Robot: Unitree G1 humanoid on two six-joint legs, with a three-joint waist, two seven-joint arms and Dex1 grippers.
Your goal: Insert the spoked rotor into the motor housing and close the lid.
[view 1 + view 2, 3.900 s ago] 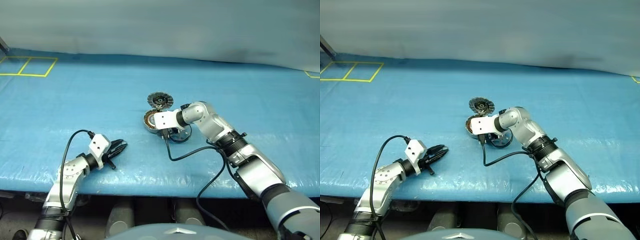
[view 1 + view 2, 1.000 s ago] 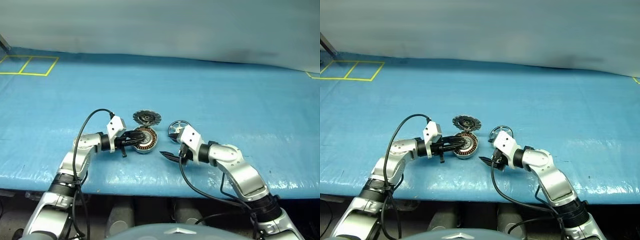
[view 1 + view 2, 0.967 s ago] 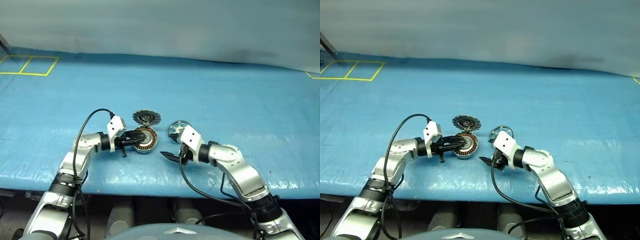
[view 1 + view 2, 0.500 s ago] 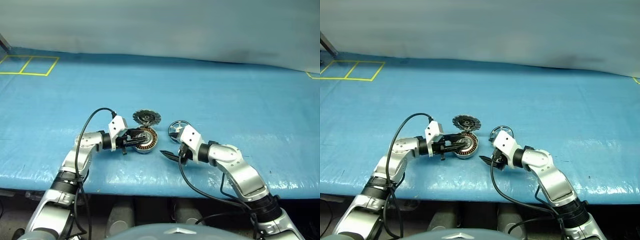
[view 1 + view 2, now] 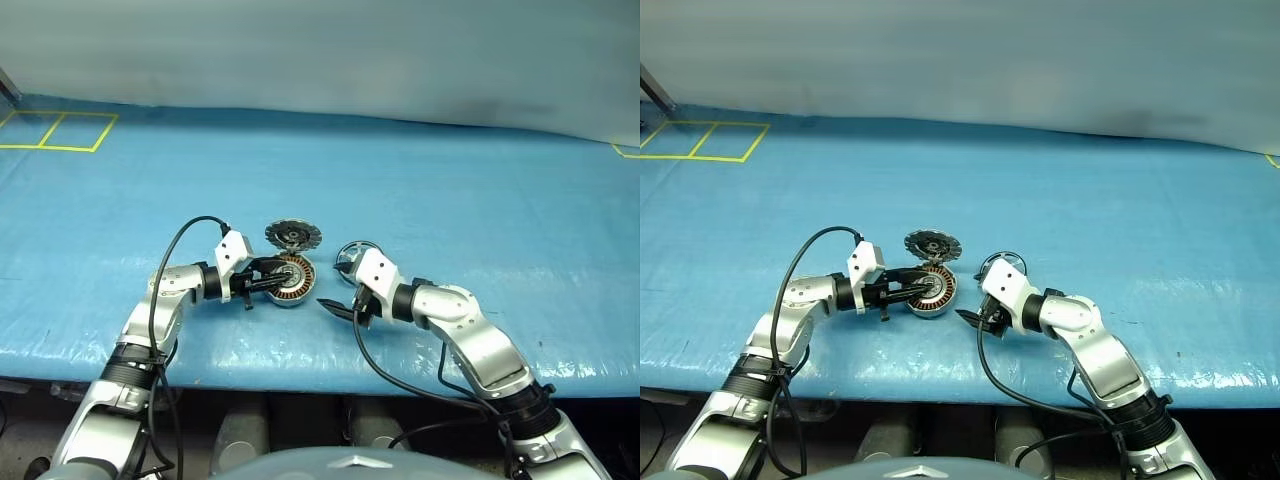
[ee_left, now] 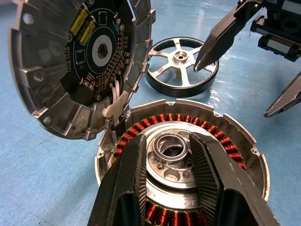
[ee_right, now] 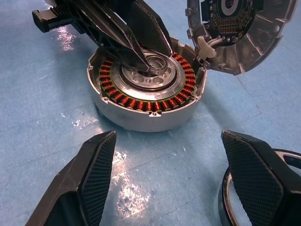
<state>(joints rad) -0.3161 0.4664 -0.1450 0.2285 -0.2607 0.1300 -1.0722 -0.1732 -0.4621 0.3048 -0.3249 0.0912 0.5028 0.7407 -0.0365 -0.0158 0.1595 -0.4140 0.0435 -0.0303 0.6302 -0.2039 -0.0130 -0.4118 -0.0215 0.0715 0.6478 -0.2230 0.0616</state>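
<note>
Near the middle of the head views, on the blue plastic-covered table (image 5: 480, 200), sits the motor housing (image 5: 293, 281), a short round silver-rimmed cylinder with a ring of copper-brown windings around a silver hub. Its lid (image 5: 293, 235), a flat grey disc with a striped rim, stands tilted up just above it in the frame, touching the housing's far rim; the left wrist view shows a dark circuit face inside the lid (image 6: 80, 61), joined to the housing by a pale piece at the rim. The spoked rotor (image 5: 350, 257), a thin dark metal ring with slim spokes to a small hub, lies flat on the table just right of the housing, apart from it.

The left gripper (image 5: 272, 281) reaches in from the left over the housing. Its black fingers (image 6: 207, 174) stand a little apart on either side of the hub's central bearing; whether they touch it is hard to say. The right gripper (image 5: 338, 298) sits lower right of the housing, jaws spread wide and holding nothing, with one finger (image 7: 254, 174) over the rotor's rim.
</note>
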